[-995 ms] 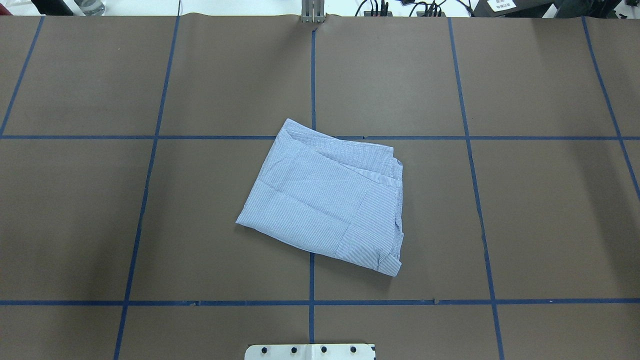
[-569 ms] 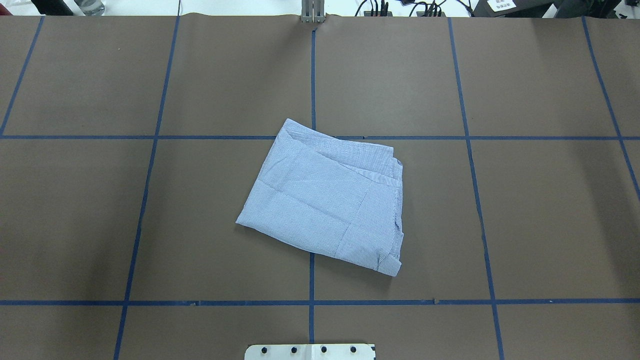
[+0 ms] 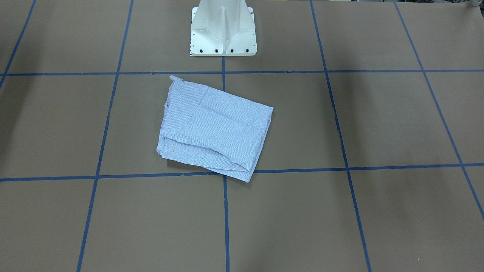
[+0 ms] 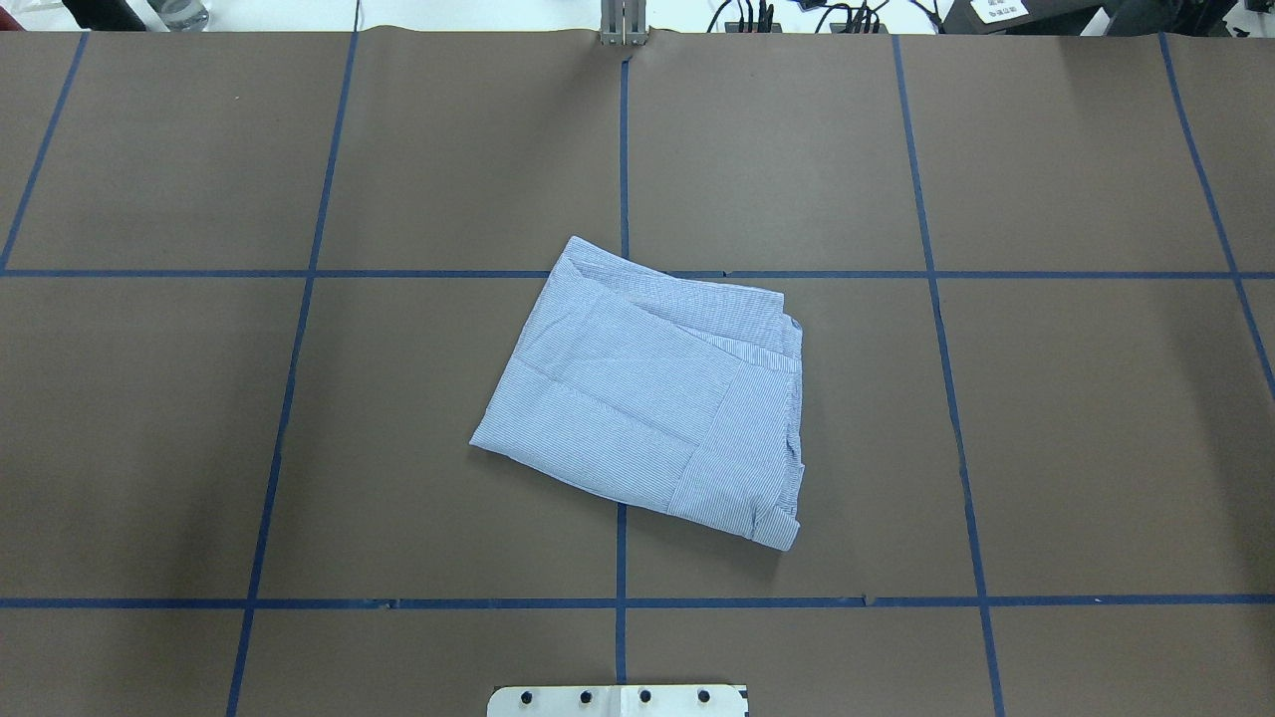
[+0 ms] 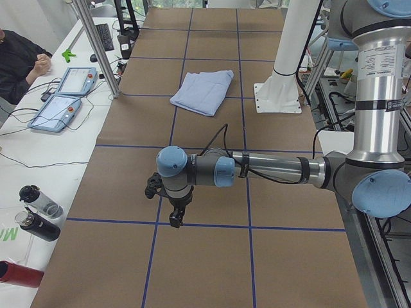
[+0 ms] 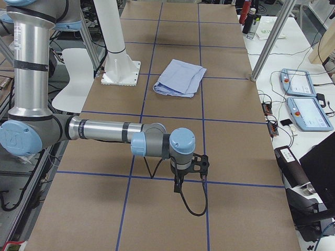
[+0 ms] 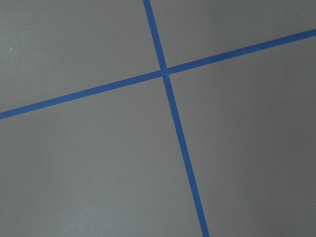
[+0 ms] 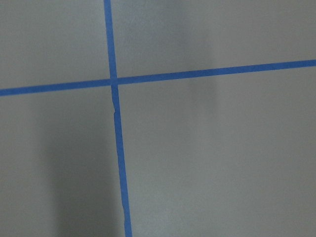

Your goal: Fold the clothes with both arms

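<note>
Brown paper covers the big table (image 4: 1096,418), and blue tape (image 4: 623,149) marks it into squares. The shirt (image 4: 647,398) lies near the middle, folded into a flat bundle that sits a bit crooked. It covers the spot where two tape lines cross, just in front of the white base (image 3: 223,28). Its loose edges pile up on the robot's right side. Nothing touches it.

The left arm (image 5: 270,168) reaches out low over the table end on the robot's left, well apart from the shirt. The left gripper (image 5: 175,218) points down at the paper near a tape cross. Only the side view shows it, so it is not clear if its jaws are open or closed. No cloth is seen in it.

The right arm (image 6: 104,129) reaches out the same way over the other end of the table. The right gripper (image 6: 177,185) also points down, with a black cable (image 6: 196,209) looping under it. Its jaws cannot be made out either, and no cloth is seen in it.

Each wrist camera sees only brown paper and one tape cross.

A person (image 5: 19,58) in a dark top sits at a white side desk (image 5: 19,154). Two control pads (image 5: 64,96) and some bottles (image 5: 35,212) lie on it.
</note>
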Robot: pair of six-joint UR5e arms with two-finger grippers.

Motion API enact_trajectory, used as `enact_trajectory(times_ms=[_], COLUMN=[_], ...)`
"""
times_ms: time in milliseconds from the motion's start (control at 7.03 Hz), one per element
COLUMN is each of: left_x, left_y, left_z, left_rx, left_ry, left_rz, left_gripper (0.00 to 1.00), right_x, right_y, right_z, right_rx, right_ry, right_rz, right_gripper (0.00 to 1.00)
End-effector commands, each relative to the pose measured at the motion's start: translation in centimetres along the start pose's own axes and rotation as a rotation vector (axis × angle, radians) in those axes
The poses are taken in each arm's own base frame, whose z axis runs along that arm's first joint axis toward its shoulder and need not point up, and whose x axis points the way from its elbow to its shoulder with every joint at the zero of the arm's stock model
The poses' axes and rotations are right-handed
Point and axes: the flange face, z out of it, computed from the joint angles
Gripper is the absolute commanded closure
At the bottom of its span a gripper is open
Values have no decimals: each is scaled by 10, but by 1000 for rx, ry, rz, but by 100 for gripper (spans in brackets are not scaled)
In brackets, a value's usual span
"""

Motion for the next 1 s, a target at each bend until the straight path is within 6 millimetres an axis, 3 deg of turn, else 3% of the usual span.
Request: enact_trajectory(times_ms=[0,284,853], left_x=[0,-1,-3], left_y=[0,0,2], left_z=[1,-1,3], left_rx=[-1,1,-7], left_ry=[0,-2,1], left_rz=[-3,-5,-21], left_gripper=[0,0,0], right_x=[-5,-36,-37], right_y=[11,10,17], right_z=[5,7,7], right_rx=[11,-21,-40], right_ry=[-67,-50,-45], right_rz=[54,19,30], right_gripper=[0,0,0])
